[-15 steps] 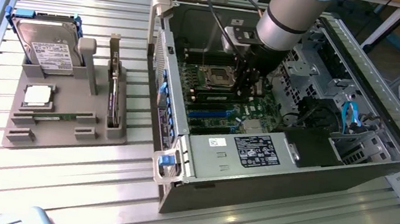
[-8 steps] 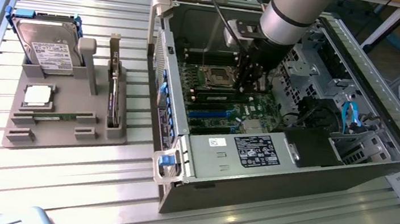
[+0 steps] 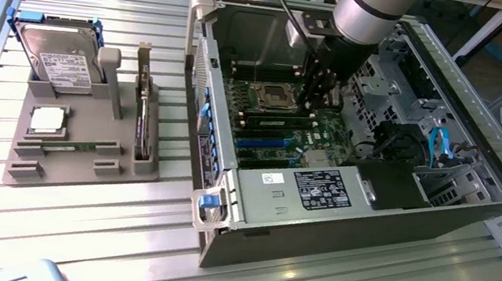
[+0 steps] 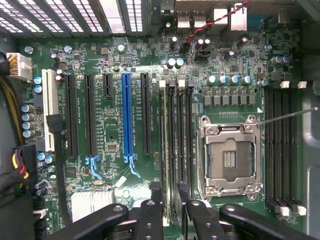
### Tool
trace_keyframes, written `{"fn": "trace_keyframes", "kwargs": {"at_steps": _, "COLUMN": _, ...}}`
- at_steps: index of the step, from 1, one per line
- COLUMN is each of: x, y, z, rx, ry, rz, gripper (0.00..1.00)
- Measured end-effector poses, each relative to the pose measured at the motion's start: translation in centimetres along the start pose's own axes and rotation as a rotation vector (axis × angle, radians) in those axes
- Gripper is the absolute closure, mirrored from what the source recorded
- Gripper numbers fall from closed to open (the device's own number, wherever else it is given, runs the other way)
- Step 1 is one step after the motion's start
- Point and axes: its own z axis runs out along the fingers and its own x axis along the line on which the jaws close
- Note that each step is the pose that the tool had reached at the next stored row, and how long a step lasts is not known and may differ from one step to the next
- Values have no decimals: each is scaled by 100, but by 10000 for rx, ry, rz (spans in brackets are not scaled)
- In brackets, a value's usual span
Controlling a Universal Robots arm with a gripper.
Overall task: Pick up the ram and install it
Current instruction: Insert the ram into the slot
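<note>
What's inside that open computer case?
A green motherboard with an empty processor socket, a blue slot and memory slots. The arm covers part of it in the exterior view.

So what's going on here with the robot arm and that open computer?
A robot arm is reaching into the open computer case. Its gripper hangs open just above the memory slots on the motherboard. A thin green stick, apparently the ram, sits in a slot beside the empty processor socket, in line with the gap between the fingers. Nothing is held. Whether the stick is fully latched can't be told.
</note>
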Motion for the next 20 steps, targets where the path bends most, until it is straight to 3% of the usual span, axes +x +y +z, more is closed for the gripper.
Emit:
{"fn": "trace_keyframes", "kwargs": {"at_steps": 4, "x": -5, "y": 1, "z": -95, "rx": 0, "ry": 11, "rz": 0, "gripper": 75}}
{"fn": "trace_keyframes", "kwargs": {"at_steps": 7, "x": -14, "y": 3, "z": -233, "rx": 1, "ry": 13, "rz": 0, "gripper": 75}}
{"fn": "trace_keyframes", "kwargs": {"at_steps": 20, "x": -32, "y": 8, "z": -555, "rx": 1, "ry": 34, "rz": 1, "gripper": 75}}
